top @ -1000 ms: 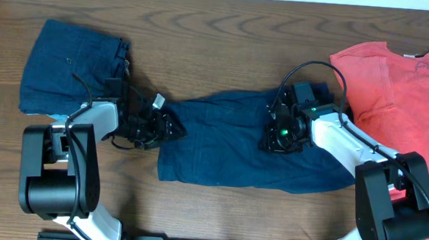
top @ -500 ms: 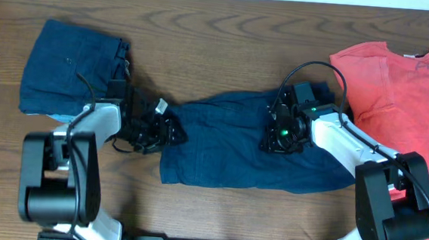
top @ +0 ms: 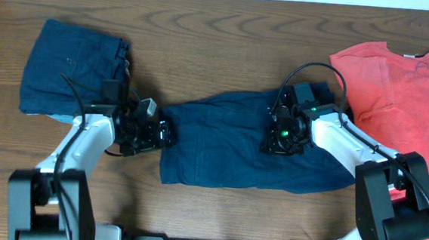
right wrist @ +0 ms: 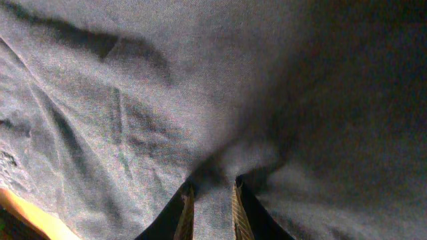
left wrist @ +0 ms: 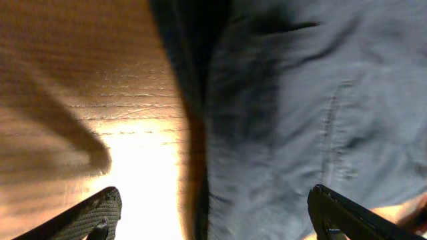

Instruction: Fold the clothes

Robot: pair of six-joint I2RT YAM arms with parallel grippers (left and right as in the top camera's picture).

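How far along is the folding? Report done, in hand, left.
Done: one navy piece looks folded at far left. In hand: the navy shorts mid-table, right jaws part open over their fabric, left jaws open at their left edge. Left: finishing the shorts, then the coral T-shirt lying unfolded at right.

On my table [top: 221, 30], a folded garment [top: 70, 68] lies far left, the spread shorts [top: 228, 147] in the middle, the T-shirt [top: 405, 95] far right. My left gripper [top: 164, 132] sits at the spread shorts' left edge, my right gripper [top: 275, 143] atop them.
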